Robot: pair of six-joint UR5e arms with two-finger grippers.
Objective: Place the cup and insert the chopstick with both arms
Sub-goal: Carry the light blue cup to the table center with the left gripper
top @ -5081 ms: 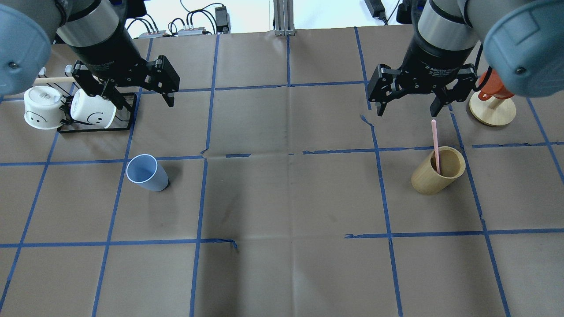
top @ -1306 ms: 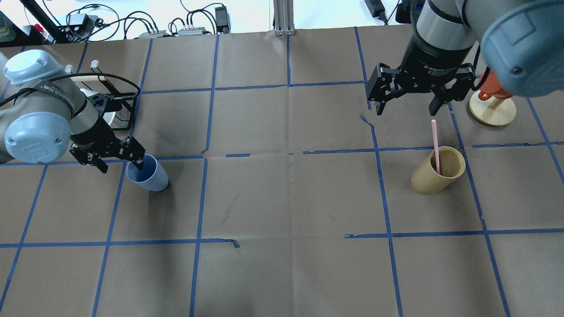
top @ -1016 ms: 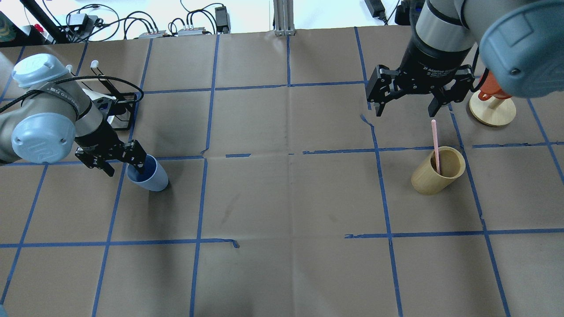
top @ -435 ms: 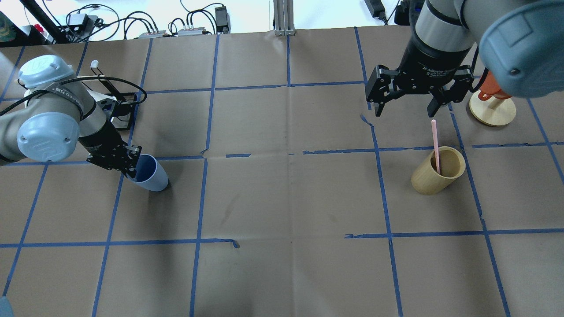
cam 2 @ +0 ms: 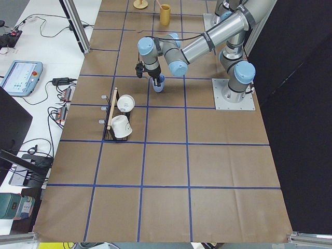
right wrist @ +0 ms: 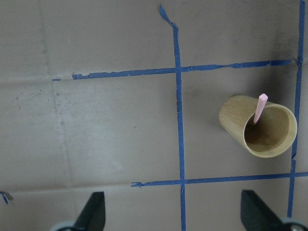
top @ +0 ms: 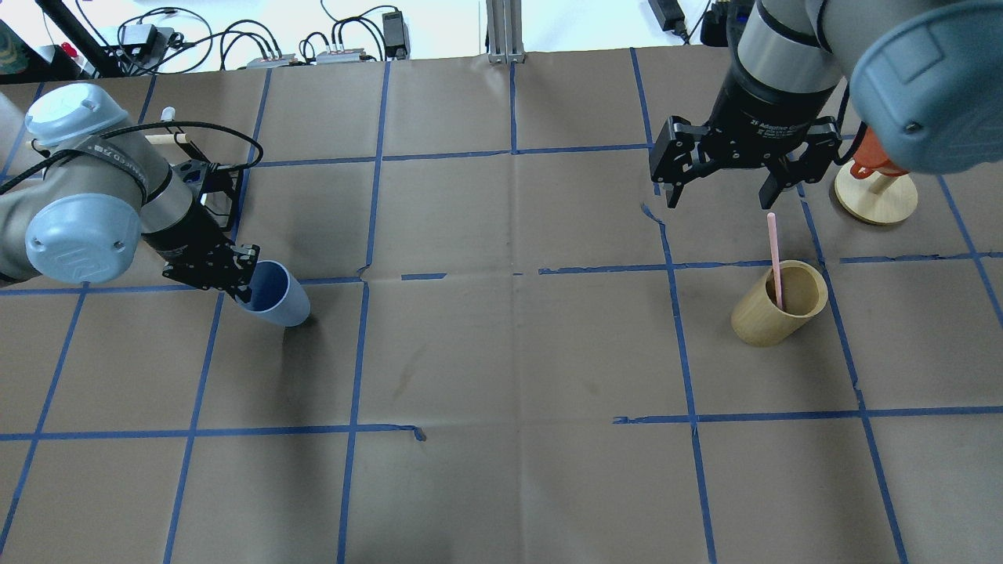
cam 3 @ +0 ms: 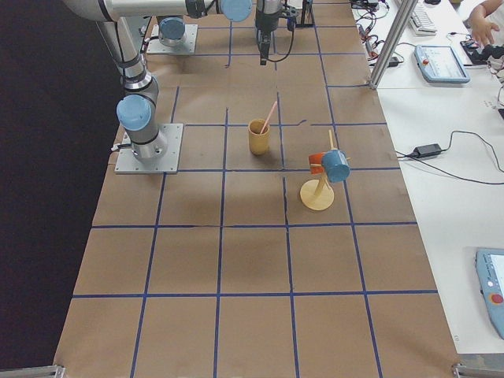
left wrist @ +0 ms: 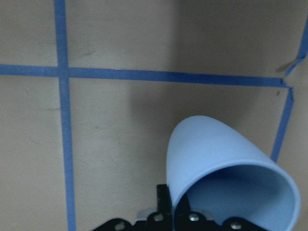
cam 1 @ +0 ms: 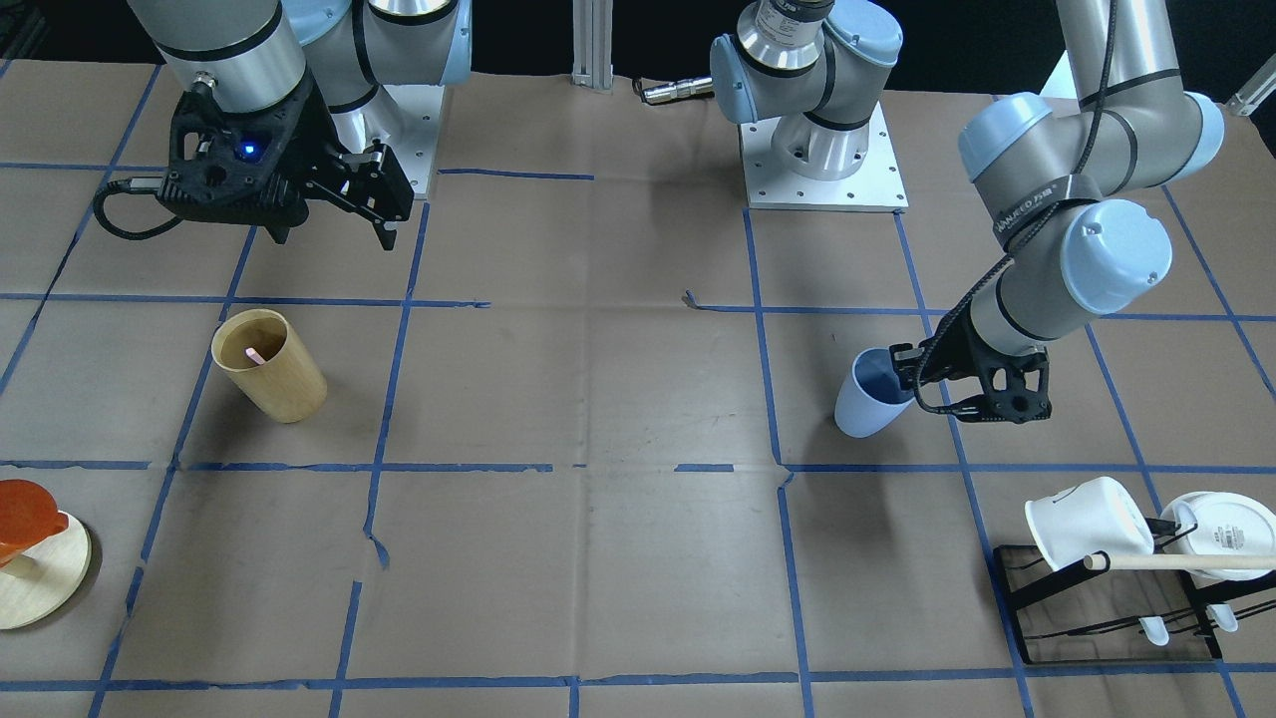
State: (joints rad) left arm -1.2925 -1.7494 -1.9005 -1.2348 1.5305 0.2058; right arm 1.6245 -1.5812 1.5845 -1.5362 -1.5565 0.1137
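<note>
The light-blue cup (top: 280, 299) is held just above the left part of the table, tilted; it also shows in the front view (cam 1: 863, 401) and the left wrist view (left wrist: 216, 163). My left gripper (top: 239, 279) is shut on its rim, with one finger inside the cup. A pink chopstick (top: 774, 249) leans in the tan wooden cup (top: 772, 315) on the right. My right gripper (top: 718, 200) is open and empty. It hangs above the table, behind the wooden cup. The right wrist view shows the chopstick (right wrist: 259, 109) in the wooden cup (right wrist: 263, 134).
A black rack (cam 1: 1107, 603) with two white mugs (cam 1: 1082, 521) and a long wooden rod stands behind my left arm. A round wooden stand (top: 876, 197) with an orange cup is at the far right. Blue tape lines mark a grid on the brown paper.
My left arm came down from the back, closed on the blue cup's rim, and shifted and tilted the cup a little to the right. The right arm has barely moved.
</note>
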